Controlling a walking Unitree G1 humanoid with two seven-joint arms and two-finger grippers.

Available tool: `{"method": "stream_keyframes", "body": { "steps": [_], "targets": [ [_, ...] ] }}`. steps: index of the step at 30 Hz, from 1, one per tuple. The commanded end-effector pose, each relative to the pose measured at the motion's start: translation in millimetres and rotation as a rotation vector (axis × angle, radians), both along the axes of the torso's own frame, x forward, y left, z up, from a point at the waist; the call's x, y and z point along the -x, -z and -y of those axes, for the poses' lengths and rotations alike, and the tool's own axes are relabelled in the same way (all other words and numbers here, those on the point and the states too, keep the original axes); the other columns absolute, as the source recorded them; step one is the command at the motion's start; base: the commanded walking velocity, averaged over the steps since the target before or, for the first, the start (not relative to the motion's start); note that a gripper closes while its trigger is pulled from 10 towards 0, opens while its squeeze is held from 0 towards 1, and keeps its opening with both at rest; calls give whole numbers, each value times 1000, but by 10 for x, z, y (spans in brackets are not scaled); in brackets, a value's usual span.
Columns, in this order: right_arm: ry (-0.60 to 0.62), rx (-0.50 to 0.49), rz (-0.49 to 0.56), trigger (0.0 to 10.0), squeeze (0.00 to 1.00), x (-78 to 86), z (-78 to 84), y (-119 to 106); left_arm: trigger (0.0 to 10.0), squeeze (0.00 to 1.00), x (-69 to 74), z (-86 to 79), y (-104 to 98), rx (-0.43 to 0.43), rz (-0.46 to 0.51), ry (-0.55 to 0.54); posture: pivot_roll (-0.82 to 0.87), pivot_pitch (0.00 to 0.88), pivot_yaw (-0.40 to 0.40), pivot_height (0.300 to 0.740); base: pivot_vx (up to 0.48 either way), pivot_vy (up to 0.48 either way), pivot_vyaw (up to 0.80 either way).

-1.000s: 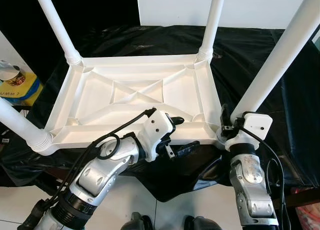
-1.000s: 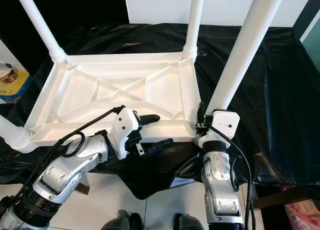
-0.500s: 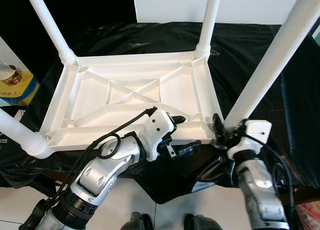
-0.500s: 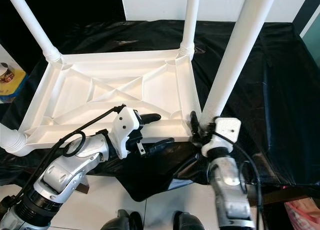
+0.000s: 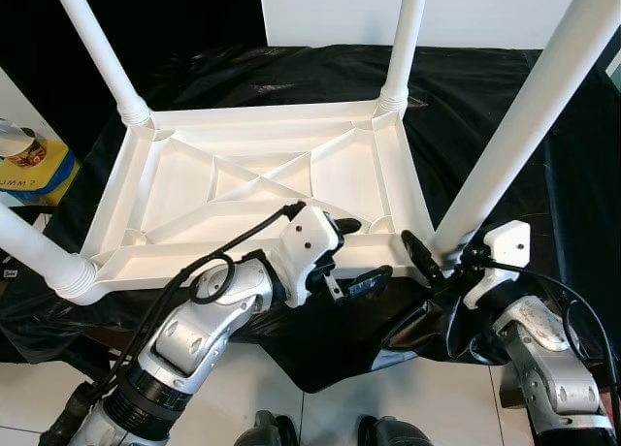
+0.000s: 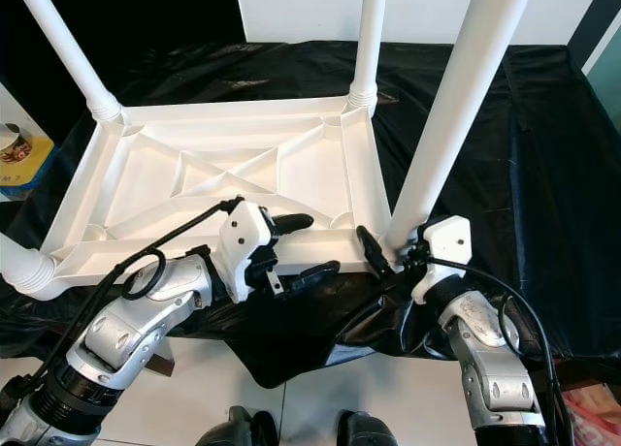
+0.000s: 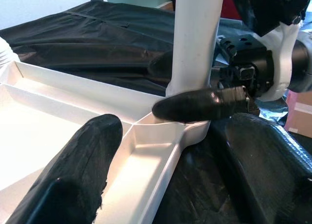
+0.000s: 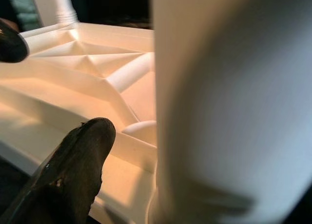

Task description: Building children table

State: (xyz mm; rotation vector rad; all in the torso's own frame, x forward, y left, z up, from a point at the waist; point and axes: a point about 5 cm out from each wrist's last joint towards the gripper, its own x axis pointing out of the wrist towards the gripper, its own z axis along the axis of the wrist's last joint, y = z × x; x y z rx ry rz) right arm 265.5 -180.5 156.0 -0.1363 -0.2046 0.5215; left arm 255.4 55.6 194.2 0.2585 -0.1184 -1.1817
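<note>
A white plastic children's table top (image 5: 252, 189) lies upside down on a bench draped in black sheeting (image 5: 485, 107), with four white tubular legs standing up from its corners. At the far left, a yellow box (image 5: 44, 170) sits off the edge of the cloth.

The left claw (image 5: 354, 252) straddles the near rim of the top, fingers spread apart: one rests over the inner channel, the other hangs outside the rim. It grips nothing; it is just open around the rim.

To the right, the near-right white leg (image 5: 529, 116) rises from its corner socket. The right claw (image 5: 427, 257) sits at that leg's base, one finger (image 8: 73, 170) against the rim, fingers apart around the tube.

I judge the leg-fitting step is under way. Next, the right claw likely needs to close on the leg and press or twist it home once the left braces the top.
</note>
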Motion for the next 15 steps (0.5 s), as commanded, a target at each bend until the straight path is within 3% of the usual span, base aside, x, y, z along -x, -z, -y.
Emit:
{"method": "stream_keyframes", "body": {
  "steps": [1, 3, 4, 6, 7, 15],
  "targets": [
    [-48, 23, -28, 10000, 0, -25, -14, 38, 10000, 0, 24, 9, 35, -34, -10, 42, -88, 146, 28, 740, 0, 0, 0],
    [-66, 44, -34, 10000, 0, -48, -4, 42, 10000, 0, 28, 12, 36, -33, -10, 42, -87, 144, 26, 740, 0, 0, 0],
    [-69, 55, -47, 3608, 0, -68, 15, 56, 10000, 0, 30, 12, 37, -32, -9, 41, -85, 143, 23, 740, 0, 0, 0],
    [-65, 62, -55, 3608, 0, -82, 33, 68, 10000, 0, 31, 11, 37, -31, -9, 37, -83, 142, 21, 740, 0, 0, 0],
    [-63, 73, -64, 0, 0, -95, 61, 83, 10000, 0, 31, 10, 37, -31, -9, 35, -83, 142, 21, 740, 0, 0, 0],
    [-1, 113, -99, 0, 0, -142, 199, 173, 10000, 0, 41, 7, 43, -31, -12, 34, -80, 137, 24, 740, 0, 0, 0]
  ]
}}
